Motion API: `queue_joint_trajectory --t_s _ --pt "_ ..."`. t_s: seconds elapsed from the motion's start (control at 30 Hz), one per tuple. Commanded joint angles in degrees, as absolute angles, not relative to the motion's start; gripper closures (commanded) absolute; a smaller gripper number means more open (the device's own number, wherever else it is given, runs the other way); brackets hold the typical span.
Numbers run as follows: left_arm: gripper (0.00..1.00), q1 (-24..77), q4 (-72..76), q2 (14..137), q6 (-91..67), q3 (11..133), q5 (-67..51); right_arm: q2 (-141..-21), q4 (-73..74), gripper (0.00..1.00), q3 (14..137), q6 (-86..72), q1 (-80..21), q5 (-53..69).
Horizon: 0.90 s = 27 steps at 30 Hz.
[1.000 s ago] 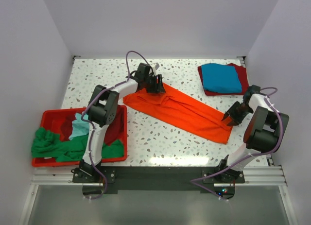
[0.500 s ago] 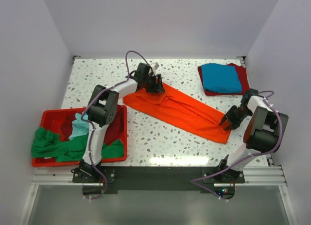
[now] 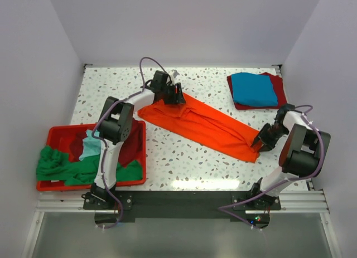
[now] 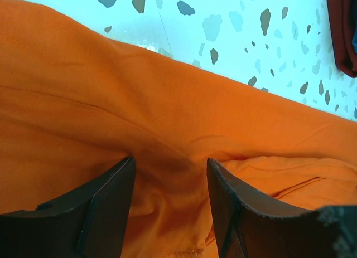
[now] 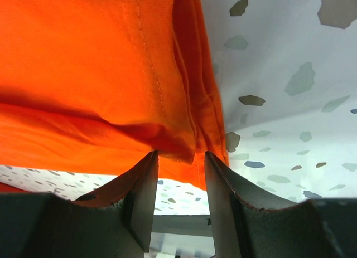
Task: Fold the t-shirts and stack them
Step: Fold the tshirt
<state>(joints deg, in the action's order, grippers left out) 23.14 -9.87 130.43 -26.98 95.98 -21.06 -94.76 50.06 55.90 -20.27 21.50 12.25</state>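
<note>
The bright orange t-shirt [image 3: 201, 121] lies as a long diagonal band across the middle of the table. My left gripper [image 3: 177, 95] rests on its far left end, and in the left wrist view its jaws [image 4: 170, 160] stand apart with a soft ridge of orange cloth [image 4: 167, 102] between them. My right gripper [image 3: 260, 142] sits at the near right end, where the shirt's hemmed edge [image 5: 184, 102] reaches in between its parted fingertips [image 5: 181, 153]. A folded blue t-shirt [image 3: 254, 89] lies on a folded dark red one [image 3: 239, 105] at the back right.
A red plastic bin [image 3: 56, 131] stands at the left near edge with a green shirt [image 3: 56, 166] spilling over its side, a light teal one [image 3: 90, 146] and a dark red one [image 3: 131, 149] inside. White walls close in the speckled table [image 3: 167, 157].
Both grippers and the orange shirt have shifted a little to the left. The shirt's near right end has drawn in from the table's right side.
</note>
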Motion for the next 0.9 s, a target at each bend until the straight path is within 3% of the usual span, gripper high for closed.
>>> queue_joint_trajectory --t_s 0.0,0.4,0.87 --pt "0.41 22.4 -8.4 131.8 -26.5 95.4 -20.8 -91.6 51.9 0.57 57.6 -19.2 20.6 12.0" --pt "0.41 22.3 -9.0 131.4 -26.3 95.4 -21.0 -94.2 49.8 0.58 60.8 -21.1 11.7 6.3" --pt "0.41 22.3 -9.8 130.8 -26.2 95.3 -20.4 -96.6 49.0 0.63 59.6 -20.0 10.2 0.2"
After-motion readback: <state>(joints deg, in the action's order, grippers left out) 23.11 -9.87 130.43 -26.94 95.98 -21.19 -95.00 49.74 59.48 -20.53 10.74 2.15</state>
